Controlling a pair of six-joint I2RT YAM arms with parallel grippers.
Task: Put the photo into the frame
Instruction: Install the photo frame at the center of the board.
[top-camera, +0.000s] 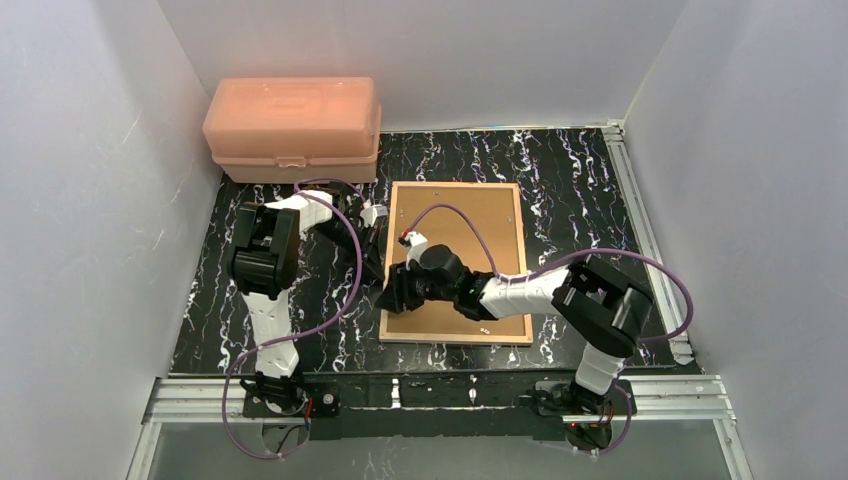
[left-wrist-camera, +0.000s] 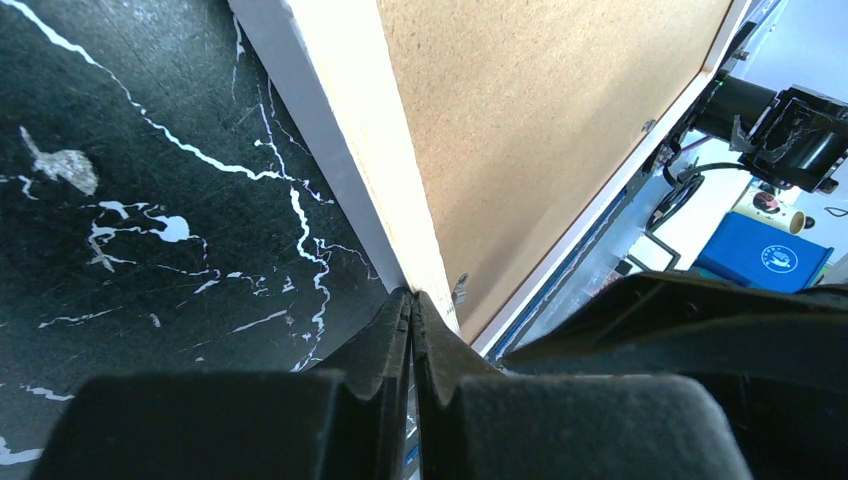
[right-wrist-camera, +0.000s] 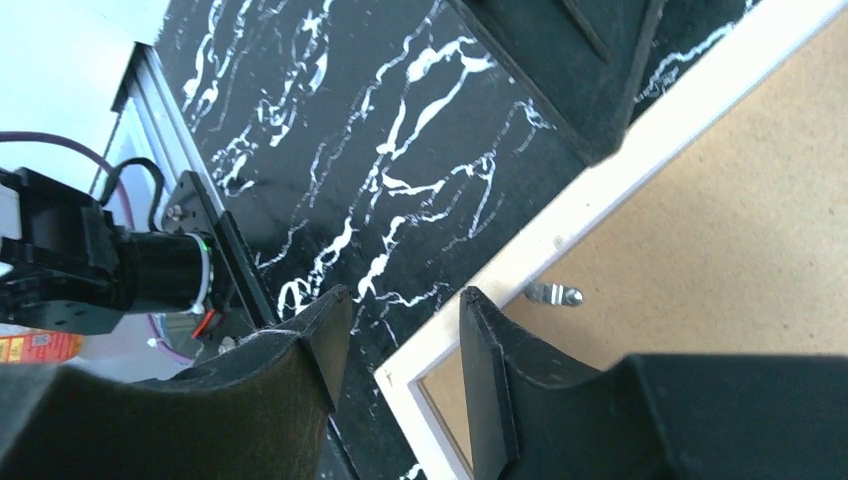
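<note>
Where I stand looking down from above, the frame (top-camera: 455, 338) lies flat in the middle of the black marbled bench (top-camera: 570, 190), tan wood back facing up, with a brown backing board (top-camera: 460, 215) sitting inside its rim. A pink box (top-camera: 292, 128) sits at the frame's 11 o'clock, against the far wall and close beside the frame's corner. Both arms reach to the frame's 9 o'clock edge. The left hand (top-camera: 372, 255) is at about the middle of that edge and the right hand (top-camera: 392, 295) is nearer the 7 o'clock corner, the two close together. From the left wrist, that hand's two fingers are pressed together, with only a hairline seam between them. Their tips rest right against the frame's pale wooden rim, where its white side meets the bench. From the right wrist, the fingers are spread wide and straddle the frame's corner. One finger hangs over the bare bench and the other over the rim and board. A small metal tab (right-wrist-camera: 555, 294) lies on the board just inside the rim, at the hand's 1 o'clock.
</note>
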